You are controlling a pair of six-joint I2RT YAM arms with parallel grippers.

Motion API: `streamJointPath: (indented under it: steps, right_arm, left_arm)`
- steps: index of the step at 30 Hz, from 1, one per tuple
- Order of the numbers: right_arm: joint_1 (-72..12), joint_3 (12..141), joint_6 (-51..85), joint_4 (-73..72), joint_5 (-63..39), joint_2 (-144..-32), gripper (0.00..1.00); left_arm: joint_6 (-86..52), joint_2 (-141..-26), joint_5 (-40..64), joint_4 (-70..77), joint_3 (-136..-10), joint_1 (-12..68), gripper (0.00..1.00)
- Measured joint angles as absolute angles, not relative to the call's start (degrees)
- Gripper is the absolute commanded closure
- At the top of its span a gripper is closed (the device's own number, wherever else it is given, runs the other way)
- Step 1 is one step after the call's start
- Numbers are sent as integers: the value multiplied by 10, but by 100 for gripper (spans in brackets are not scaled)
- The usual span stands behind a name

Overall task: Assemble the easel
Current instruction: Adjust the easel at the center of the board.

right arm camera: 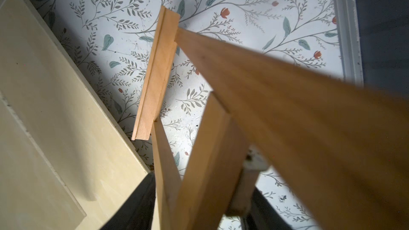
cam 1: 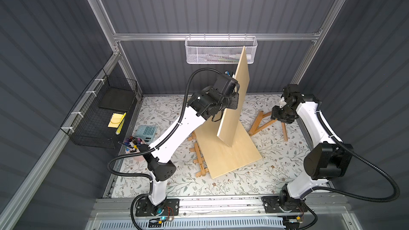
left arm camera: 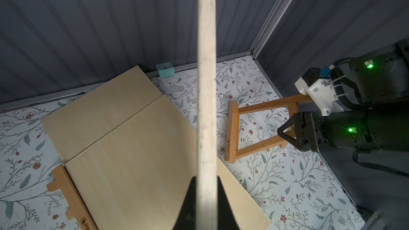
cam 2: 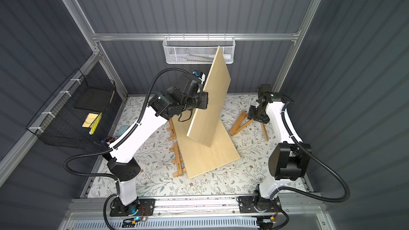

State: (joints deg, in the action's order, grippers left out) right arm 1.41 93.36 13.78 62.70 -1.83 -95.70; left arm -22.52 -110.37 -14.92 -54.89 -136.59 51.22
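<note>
My left gripper [cam 1: 231,99] [left arm camera: 206,179] is shut on a pale wooden board [cam 1: 234,98] [cam 2: 210,98], which hangs tilted above the table and shows edge-on in the left wrist view [left arm camera: 207,85]. At the back right a small wooden easel [cam 1: 262,125] [cam 2: 240,125] [left arm camera: 232,129] stands propped, its ledge [right arm camera: 155,80] down near the table. My right gripper [cam 1: 276,115] [left arm camera: 284,132] [right arm camera: 203,182] is open around the easel's top, with the wooden legs filling the space between its fingers.
A larger pale board [cam 1: 232,160] [left arm camera: 132,173] lies flat mid-table, partly over a second wooden frame [cam 1: 199,162] [left arm camera: 66,189]. A calculator [cam 1: 146,132] and a pen cup [cam 1: 132,147] sit left. A white mesh basket [cam 1: 221,49] hangs behind, a black wire basket [cam 1: 99,116] left.
</note>
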Motion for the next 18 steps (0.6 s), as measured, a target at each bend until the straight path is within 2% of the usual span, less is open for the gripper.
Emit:
streamJointPath:
  steps: [6, 11, 18]
  right_arm:
    - [6, 964, 146, 641, -28, -957, 27]
    - [-11, 1001, 150, 641, 19, -946, 19]
    - [-13, 1046, 159, 643, 98, -886, 19]
  left_arm:
    - [-236, -1122, -103, -568, -1381, 513, 100]
    - [-254, -1138, -80, -576, -1381, 514, 100]
    - [-262, -1142, -73, -578, -1381, 514, 100]
